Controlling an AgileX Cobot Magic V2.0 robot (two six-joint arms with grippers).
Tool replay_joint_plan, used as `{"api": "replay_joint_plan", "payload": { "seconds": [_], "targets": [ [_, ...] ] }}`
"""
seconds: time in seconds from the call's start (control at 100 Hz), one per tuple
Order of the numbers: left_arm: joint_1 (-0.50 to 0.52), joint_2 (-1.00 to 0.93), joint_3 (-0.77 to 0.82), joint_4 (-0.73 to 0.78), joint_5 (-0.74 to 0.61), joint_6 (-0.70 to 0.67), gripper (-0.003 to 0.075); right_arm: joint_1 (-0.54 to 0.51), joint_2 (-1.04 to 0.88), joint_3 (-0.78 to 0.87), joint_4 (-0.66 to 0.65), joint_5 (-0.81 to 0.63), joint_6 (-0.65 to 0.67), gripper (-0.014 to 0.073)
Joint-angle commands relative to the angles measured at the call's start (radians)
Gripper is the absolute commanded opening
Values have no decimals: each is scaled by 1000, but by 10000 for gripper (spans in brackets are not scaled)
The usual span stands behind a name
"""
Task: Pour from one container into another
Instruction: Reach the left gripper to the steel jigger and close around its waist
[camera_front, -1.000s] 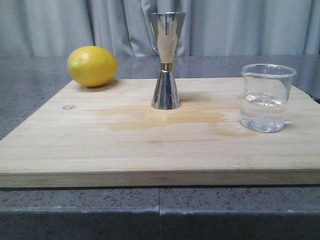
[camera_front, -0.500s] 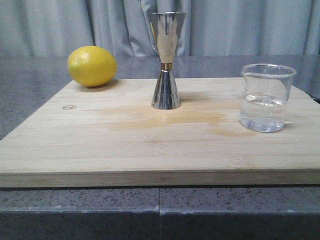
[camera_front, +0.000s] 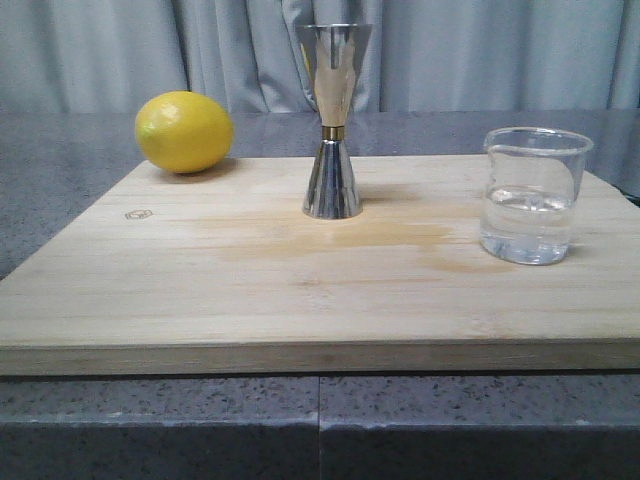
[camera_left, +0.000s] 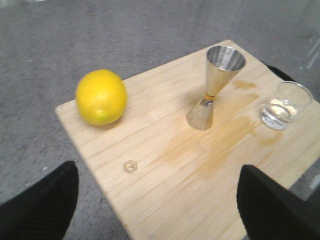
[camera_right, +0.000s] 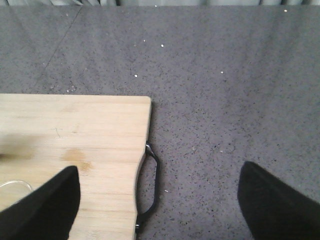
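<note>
The clear glass beaker (camera_front: 531, 195), partly filled with clear liquid, stands on the right of the wooden board (camera_front: 250, 290); it also shows in the left wrist view (camera_left: 285, 105). The steel hourglass jigger (camera_front: 333, 120) with a gold waist band stands upright at the board's middle back, seen too from the left wrist (camera_left: 215, 85). My left gripper (camera_left: 159, 200) hangs open high above the board's near-left part, holding nothing. My right gripper (camera_right: 159, 200) is open over the board's right edge and black handle (camera_right: 150, 185). Only a sliver of the beaker's rim (camera_right: 12, 184) shows there.
A yellow lemon (camera_front: 184, 131) lies at the board's back left corner, also in the left wrist view (camera_left: 101, 96). A damp stain (camera_front: 340, 238) marks the board in front of the jigger. Grey speckled counter (camera_front: 60, 170) surrounds the board; a curtain hangs behind.
</note>
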Motion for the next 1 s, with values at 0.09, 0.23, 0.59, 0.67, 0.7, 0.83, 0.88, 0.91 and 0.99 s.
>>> {"api": "replay_joint_plan", "payload": {
  "seconds": [0.09,0.23,0.59,0.67,0.7,0.83,0.88,0.91,0.99],
  "targets": [
    [1,117,-35,-248,39,279,599,0,32,-37,2,-60,-14,584],
    [1,215,-35,-354,77,415,599,0,34,-37,2,-64,-17,584],
    [-78,420,-35,-510,72,712,599,0,34,-37,2,-65,-17,584],
    [-112,460,-35,-555,60,792,599,0,34,-37,2,-68,-17,584],
    [-122,474,-35,-581,59,830,599,0,34,-37,2,-70,-17,584],
    [-161,545,-35,-686,55,934,599,0,34,-37,2,-76,-17,584],
    [-173,571,-35,-728,55,971,599,0,34,-37,2,-78,-17,584],
    [-180,586,-35,-759,55,1003,599,0,34,-37,2,-80,-17,584],
    [-204,632,-36,-816,55,1079,599,0,34,-37,2,-86,-17,584]
  ]
}}
